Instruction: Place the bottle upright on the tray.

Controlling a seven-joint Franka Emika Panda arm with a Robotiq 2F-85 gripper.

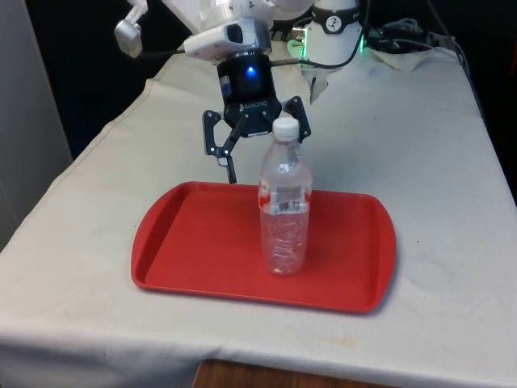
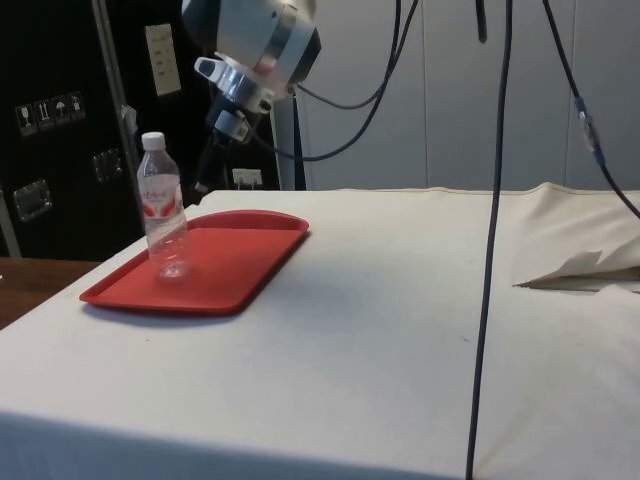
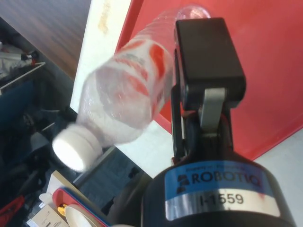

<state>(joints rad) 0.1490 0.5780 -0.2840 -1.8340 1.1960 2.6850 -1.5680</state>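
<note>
Front view: one bottle (image 1: 284, 200), clear plastic, white cap, white label with red print, standing upright on one red tray (image 1: 202, 242), right of the tray's middle. One gripper (image 1: 262, 137), black, fingers spread apart, behind the bottle's cap and not clamped on it. One table (image 1: 436, 162), white cloth.

Side view: bottle (image 2: 162, 208) upright on the tray (image 2: 240, 262), near its end furthest from the robot; gripper (image 2: 215, 165) just beyond it.

Wrist view: bottle (image 3: 125, 97) beside one finger (image 3: 208, 71); tray (image 3: 265, 61) beneath.
</note>
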